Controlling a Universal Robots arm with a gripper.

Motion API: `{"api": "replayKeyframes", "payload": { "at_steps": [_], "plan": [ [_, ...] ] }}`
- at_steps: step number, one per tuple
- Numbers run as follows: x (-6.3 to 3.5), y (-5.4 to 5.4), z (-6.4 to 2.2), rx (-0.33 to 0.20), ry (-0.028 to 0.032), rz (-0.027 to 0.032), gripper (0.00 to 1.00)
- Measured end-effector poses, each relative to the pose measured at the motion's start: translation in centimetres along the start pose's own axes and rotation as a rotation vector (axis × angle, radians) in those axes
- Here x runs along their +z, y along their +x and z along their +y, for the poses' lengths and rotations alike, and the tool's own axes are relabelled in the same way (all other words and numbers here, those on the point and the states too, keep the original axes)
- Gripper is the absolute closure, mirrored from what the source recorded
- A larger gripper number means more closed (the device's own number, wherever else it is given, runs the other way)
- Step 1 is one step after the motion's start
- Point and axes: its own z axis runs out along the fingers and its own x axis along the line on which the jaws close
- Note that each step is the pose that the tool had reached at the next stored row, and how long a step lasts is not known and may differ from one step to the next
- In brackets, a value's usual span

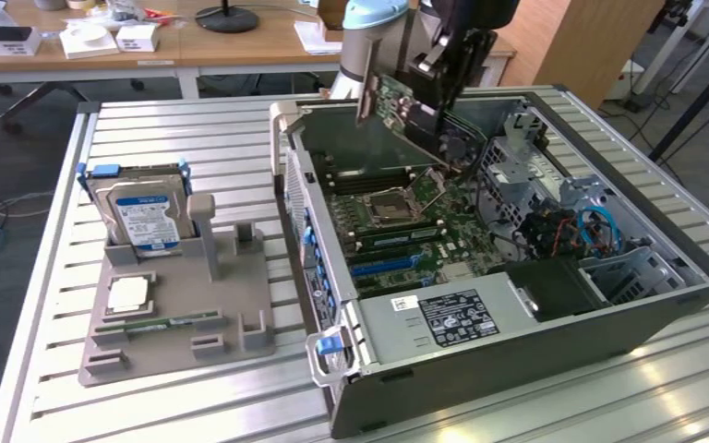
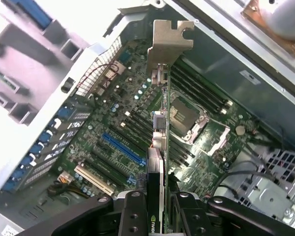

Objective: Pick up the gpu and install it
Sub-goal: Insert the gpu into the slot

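My gripper (image 1: pixel 443 69) is shut on the gpu (image 1: pixel 406 109), a thin green-and-dark card with a metal end bracket (image 1: pixel 365 100). It hangs tilted above the open computer case (image 1: pixel 650 277), over the motherboard (image 1: pixel 391 221). In the wrist view the gpu (image 2: pixel 163 142) shows edge-on between my black fingers (image 2: pixel 135 216), its bracket (image 2: pixel 169 39) pointing towards the case's rear wall. The card hangs clear of the motherboard (image 2: pixel 113 118), above the processor socket (image 2: pixel 183 118) and beside the blue slot (image 2: pixel 123 147) and the white slot (image 2: pixel 93 179).
A grey fixture (image 1: pixel 176 305) at the exterior view's left holds a blue-labelled hard drive (image 1: pixel 145 220), a processor chip (image 1: pixel 126 295) and a green RAM stick (image 1: pixel 158 323). Inside the case sit a power supply (image 1: pixel 453 314) and a cable bundle (image 1: pixel 576 231). Desks stand behind.
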Motion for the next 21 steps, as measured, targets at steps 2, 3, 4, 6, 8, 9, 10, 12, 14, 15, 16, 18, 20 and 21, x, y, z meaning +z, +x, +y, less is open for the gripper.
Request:
{"api": "replayKeyframes", "payload": {
  "at_steps": [2,3,4,6,8,9,10,12,14,15,16,18,20,21],
  "plan": [
    [0.02,0.00,0.00,-0.036,-0.0013,0.0015,0.74],
    [0.03,0.00,0.00,-0.055,-0.0020,0.0024,0.74],
    [0.05,0.00,0.00,-0.073,-0.0026,0.0032,0.74],
    [0.07,0.00,0.00,-0.109,-0.0039,0.0048,0.74],
    [0.09,0.00,0.00,-0.145,-0.0052,0.0064,0.74],
    [0.11,0.00,-0.01,-0.163,-0.0058,0.0072,0.74],
    [0.12,0.00,-0.01,-0.182,-0.0065,0.0080,0.74],
    [0.15,0.01,-0.01,-0.218,-0.0078,0.0096,0.74],
    [0.17,0.01,-0.01,-0.254,-0.0091,0.0112,0.74],
    [0.19,0.01,-0.01,-0.273,-0.0098,0.0120,0.74],
    [0.20,0.01,-0.01,-0.291,-0.0104,0.0128,0.74],
    [0.23,0.01,-0.01,-0.327,-0.0117,0.0144,0.74],
    [0.25,0.01,-0.01,-0.363,-0.0129,0.0160,0.74],
    [0.27,0.01,-0.01,-0.381,-0.0136,0.0168,0.74]
  ]
}}
